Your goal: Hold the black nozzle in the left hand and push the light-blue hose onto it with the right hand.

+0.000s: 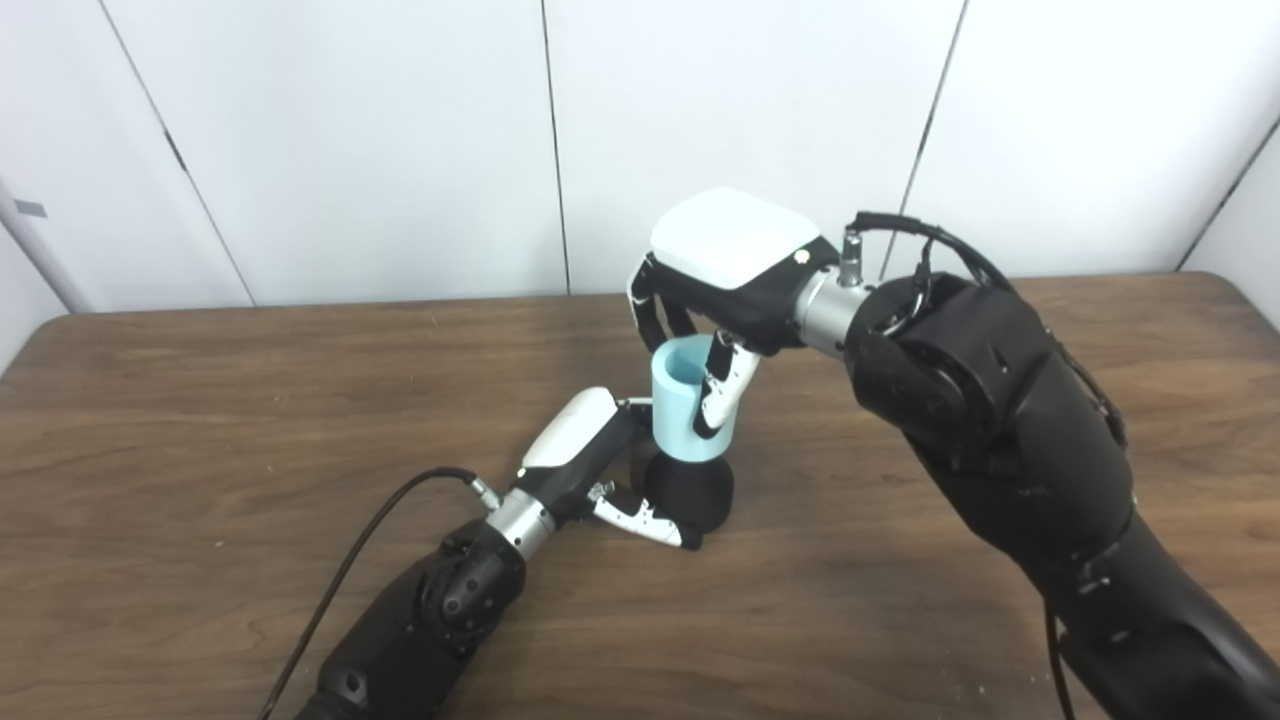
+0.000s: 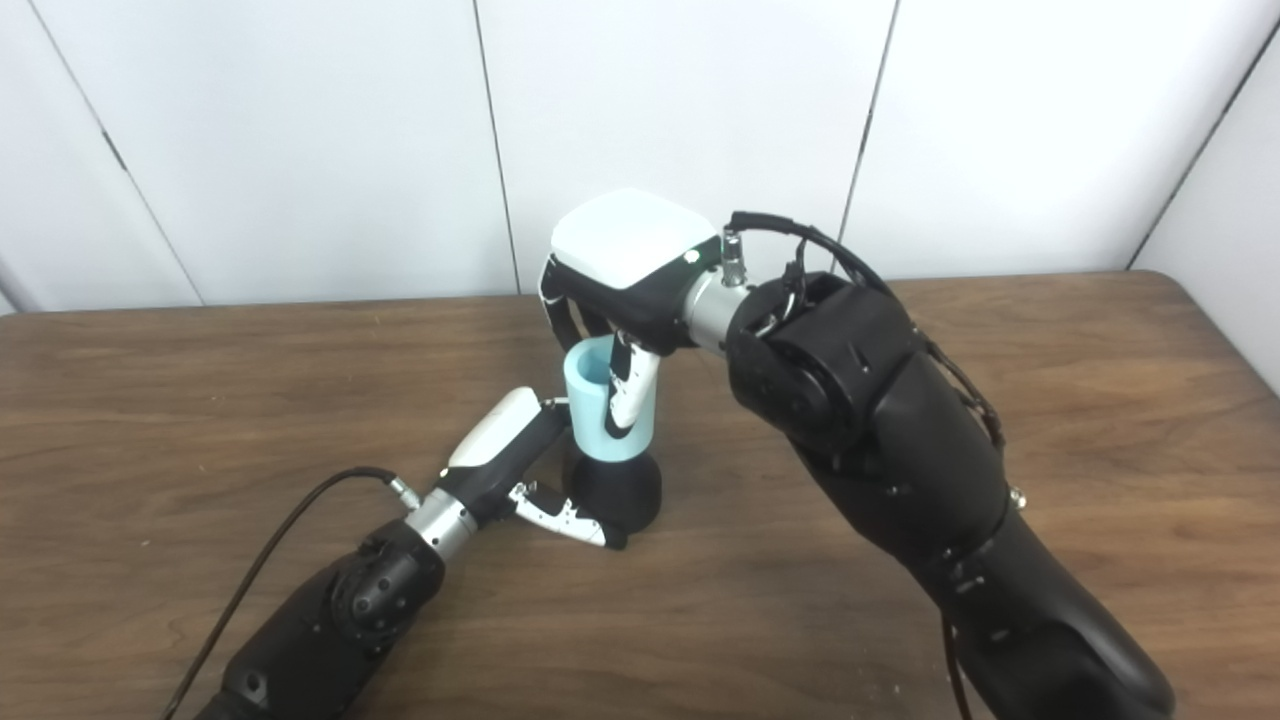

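Here the right hand (image 1: 735, 270) comes down from above with its fingers (image 1: 722, 395) wrapped around the upper part of the one light-blue hose (image 1: 685, 405), one white-and-black finger lying down the hose's near side and others curling behind its open rim. Directly below those fingers, the hose stands upright with its lower end seated on the single black nozzle (image 1: 690, 492), which rests base-down on the table (image 1: 250, 400). The left hand (image 1: 590, 455) reaches in low, its fingers (image 1: 645, 520) closed around the nozzle's flared base, one lying along the near lower edge and touching the wood. Outward from both grips, two black arms enter from the bottom edge, each with one cable near its wrist. Beyond them stretches the brown wooden table, backed by white wall panels.
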`<state>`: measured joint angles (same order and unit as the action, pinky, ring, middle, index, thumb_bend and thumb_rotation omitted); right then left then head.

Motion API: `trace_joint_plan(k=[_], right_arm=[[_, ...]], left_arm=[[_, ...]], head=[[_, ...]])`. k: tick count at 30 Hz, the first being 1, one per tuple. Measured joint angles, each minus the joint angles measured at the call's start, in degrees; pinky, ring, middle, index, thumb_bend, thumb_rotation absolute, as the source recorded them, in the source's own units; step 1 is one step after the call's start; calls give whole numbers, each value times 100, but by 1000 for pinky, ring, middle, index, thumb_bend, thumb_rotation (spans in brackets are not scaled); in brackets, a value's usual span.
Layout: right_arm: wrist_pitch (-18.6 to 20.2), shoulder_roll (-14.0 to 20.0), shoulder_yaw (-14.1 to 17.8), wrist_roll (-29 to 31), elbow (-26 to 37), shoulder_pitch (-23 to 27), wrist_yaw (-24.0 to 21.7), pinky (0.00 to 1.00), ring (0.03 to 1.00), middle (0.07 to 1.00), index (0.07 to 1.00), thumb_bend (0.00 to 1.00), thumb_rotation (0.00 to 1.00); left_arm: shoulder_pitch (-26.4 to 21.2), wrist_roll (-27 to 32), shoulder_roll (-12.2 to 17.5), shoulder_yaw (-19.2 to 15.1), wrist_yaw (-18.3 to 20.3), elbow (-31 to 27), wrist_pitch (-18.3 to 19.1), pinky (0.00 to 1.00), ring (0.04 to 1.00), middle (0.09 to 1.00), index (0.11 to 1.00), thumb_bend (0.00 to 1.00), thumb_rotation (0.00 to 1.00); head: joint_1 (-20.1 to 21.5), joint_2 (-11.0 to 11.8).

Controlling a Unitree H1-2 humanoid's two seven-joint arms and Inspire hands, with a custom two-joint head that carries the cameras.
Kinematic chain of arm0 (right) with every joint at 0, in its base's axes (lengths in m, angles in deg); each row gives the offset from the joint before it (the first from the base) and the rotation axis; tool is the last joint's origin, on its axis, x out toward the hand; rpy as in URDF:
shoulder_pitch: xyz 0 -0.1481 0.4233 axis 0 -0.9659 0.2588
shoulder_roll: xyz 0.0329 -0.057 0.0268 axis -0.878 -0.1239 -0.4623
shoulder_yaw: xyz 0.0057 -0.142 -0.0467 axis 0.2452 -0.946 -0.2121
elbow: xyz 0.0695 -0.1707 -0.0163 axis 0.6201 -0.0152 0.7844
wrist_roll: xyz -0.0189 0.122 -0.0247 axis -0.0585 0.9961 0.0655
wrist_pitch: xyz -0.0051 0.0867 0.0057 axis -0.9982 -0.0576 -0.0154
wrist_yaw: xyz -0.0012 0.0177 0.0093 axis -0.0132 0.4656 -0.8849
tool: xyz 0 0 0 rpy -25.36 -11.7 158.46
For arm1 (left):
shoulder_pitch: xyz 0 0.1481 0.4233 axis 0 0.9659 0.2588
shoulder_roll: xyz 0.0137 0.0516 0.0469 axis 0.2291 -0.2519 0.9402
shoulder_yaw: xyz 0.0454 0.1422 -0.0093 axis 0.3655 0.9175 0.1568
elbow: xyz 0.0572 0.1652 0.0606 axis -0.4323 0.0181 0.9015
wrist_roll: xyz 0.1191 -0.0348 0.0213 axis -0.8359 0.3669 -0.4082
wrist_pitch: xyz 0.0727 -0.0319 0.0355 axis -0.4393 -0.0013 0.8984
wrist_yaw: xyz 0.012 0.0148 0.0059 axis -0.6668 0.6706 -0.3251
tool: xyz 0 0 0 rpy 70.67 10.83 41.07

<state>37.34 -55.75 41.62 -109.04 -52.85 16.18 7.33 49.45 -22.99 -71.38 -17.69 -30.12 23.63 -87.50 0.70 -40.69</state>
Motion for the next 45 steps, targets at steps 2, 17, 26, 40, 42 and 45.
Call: trace_joint_plan(k=[2, 17, 26, 40, 42, 45], right_arm=[[0, -2, -4, -10, 0, -4, 8, 58, 146, 450, 475, 531, 0], [-17, -54, -37, -123, 8, -73, -15, 50, 133, 443, 476, 530, 0], [-41, -50, -59, -131, 33, -95, -19, 57, 138, 415, 475, 529, 0], [-103, -33, -56, -311, 353, -343, 79, 55, 133, 461, 476, 531, 0], [-157, -33, -55, -343, 403, -404, 117, 52, 131, 462, 476, 531, 0], [-214, -34, -45, -356, 406, -457, 214, 49, 128, 461, 475, 531, 0]], left_arm=[[0, 0, 0, 0, 0, 0, 1, 744, 574, 461, 475, 517, 85], [8, 1, 0, -1, 0, -12, 15, 752, 576, 464, 475, 517, 85], [9, 2, 0, 0, 0, -14, 15, 752, 573, 461, 475, 517, 85], [20, 2, -1, 2, 4, -43, 15, 752, 575, 461, 475, 517, 85], [26, 2, 0, 2, 9, -52, 15, 752, 571, 461, 475, 517, 85], [29, 2, -1, 3, 13, -53, 15, 752, 572, 461, 475, 517, 85]], head=[[0, 0], [0, -18], [0, -18], [0, -35], [9, -35], [9, -44]])
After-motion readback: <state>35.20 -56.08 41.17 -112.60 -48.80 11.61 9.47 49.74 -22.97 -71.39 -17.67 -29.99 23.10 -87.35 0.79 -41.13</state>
